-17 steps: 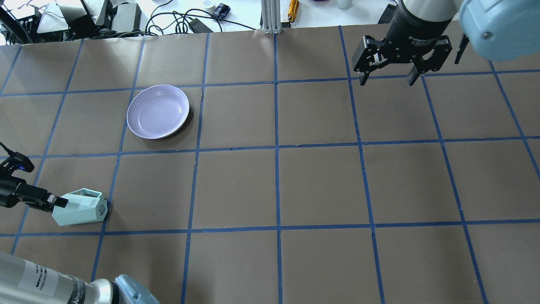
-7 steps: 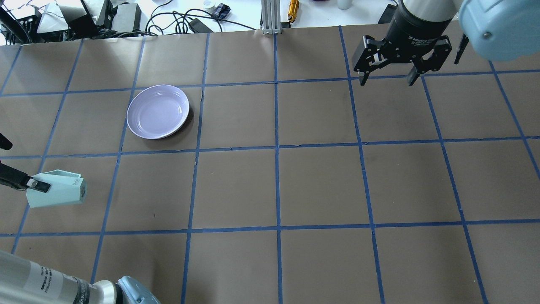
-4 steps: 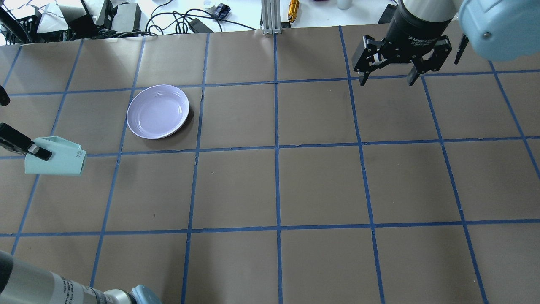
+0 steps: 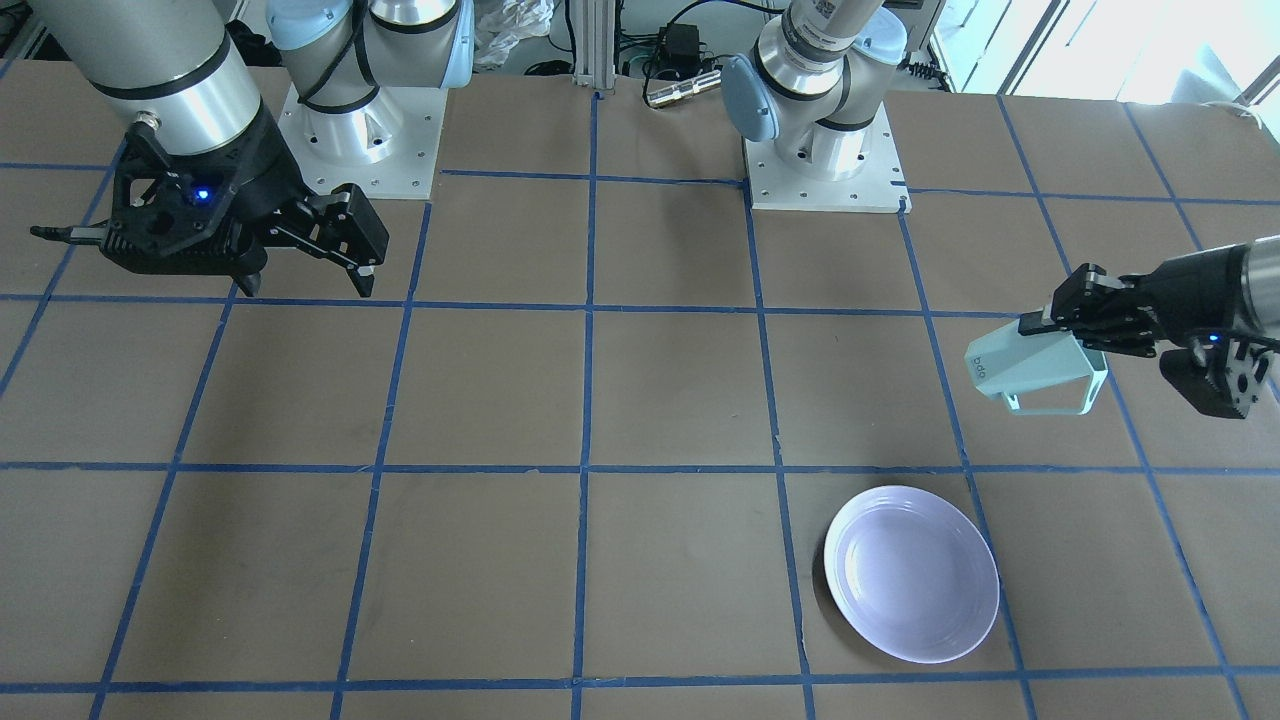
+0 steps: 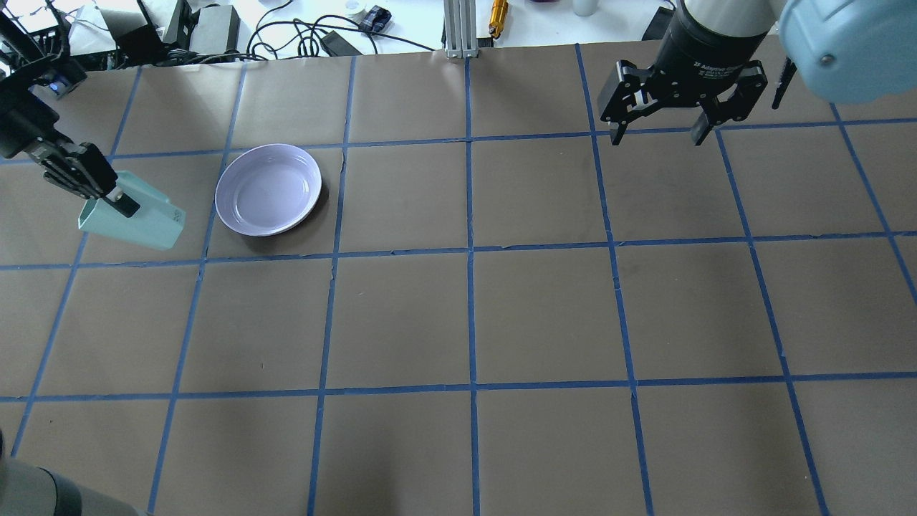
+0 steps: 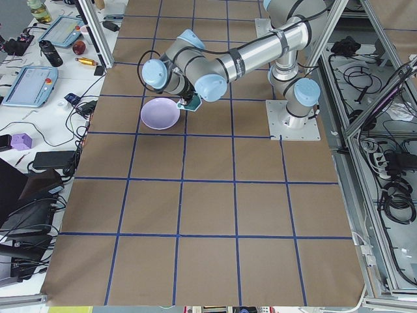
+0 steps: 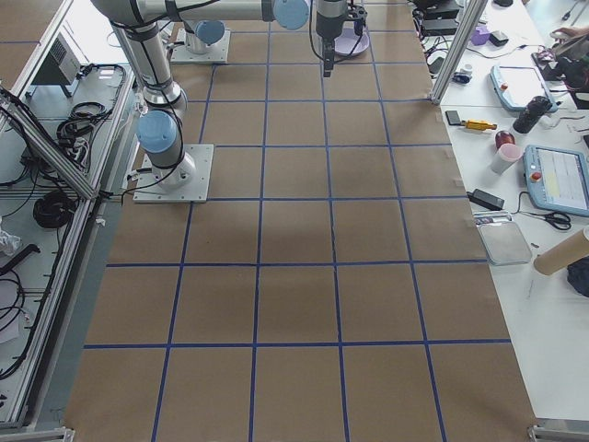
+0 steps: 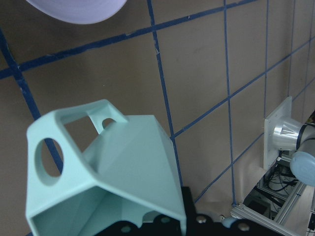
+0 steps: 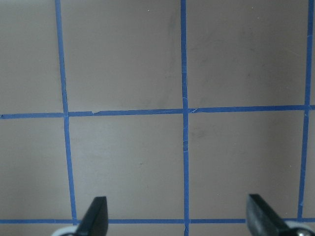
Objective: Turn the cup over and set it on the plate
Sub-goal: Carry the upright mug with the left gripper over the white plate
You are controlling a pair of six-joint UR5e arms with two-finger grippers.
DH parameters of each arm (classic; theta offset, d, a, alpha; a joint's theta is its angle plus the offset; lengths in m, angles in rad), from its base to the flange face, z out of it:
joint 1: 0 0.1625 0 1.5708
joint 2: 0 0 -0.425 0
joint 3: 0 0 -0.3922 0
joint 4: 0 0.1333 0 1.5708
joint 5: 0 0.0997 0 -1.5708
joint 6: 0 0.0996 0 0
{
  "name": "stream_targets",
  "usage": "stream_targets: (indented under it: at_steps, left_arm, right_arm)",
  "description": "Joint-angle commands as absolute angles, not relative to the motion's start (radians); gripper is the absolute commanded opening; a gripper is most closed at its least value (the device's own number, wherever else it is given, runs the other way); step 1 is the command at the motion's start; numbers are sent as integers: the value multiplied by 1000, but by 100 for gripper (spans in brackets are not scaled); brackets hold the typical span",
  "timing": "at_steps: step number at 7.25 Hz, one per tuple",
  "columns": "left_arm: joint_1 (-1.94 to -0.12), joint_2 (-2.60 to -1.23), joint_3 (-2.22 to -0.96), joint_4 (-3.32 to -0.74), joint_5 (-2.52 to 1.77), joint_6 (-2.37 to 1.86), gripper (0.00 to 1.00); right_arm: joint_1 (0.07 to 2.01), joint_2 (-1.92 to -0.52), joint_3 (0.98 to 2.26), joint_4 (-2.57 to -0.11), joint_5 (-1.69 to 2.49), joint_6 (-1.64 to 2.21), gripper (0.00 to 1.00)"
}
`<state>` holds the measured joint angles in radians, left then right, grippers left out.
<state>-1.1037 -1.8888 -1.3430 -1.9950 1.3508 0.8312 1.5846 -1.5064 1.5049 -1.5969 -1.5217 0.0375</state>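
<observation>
The brown worktop (image 5: 544, 315), gridded with blue tape (image 5: 469, 251), is bearing the round lavender-white plate (image 5: 269, 188) on the robot's own left side. The left arm (image 6: 247, 55) is reaching out over that same side while the right arm (image 5: 716, 29) is hanging far off across the worktop, so the left is plainly the nearer one. The plate is lying flat and empty. The mint-green faceted cup (image 5: 140, 218) is hanging in the air just beside it, apart from it, on the side away from the worktop's middle. The cup is being carried tilted rather than upright. Its long axis is running roughly level and slanting, with the open mouth turned back toward the wrist and the printed base (image 4: 978, 366) pointing toward the plate. The angular handle (image 8: 81, 110) is showing to one side in the left wrist view. The left gripper (image 5: 107, 197) is pinching the cup's wall at the mouth end, closed on it. The right gripper (image 5: 655, 132) is spread wide with nothing between its fingers. Judging from this, the coming move is depending on swinging the base downward while travelling a short way toward the worktop's middle, to bring the cup over the plate.
</observation>
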Motion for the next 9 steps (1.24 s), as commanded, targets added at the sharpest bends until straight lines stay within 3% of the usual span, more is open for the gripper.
stream_targets:
  at_steps: [1, 4, 9]
  left_arm:
    - [-1260, -1913, -1348, -1799, 1486, 686, 0]
    - [-1373, -1998, -1351, -1585, 1579, 641, 0]
    - [-1472, -2124, -1347, -1442, 1719, 643, 0]
  right_arm:
    - [1585, -1506, 1505, -1597, -1522, 37, 100]
    - [1585, -1506, 1505, -1597, -1522, 37, 100]
    - [1585, -1506, 1505, -1597, -1522, 37, 100]
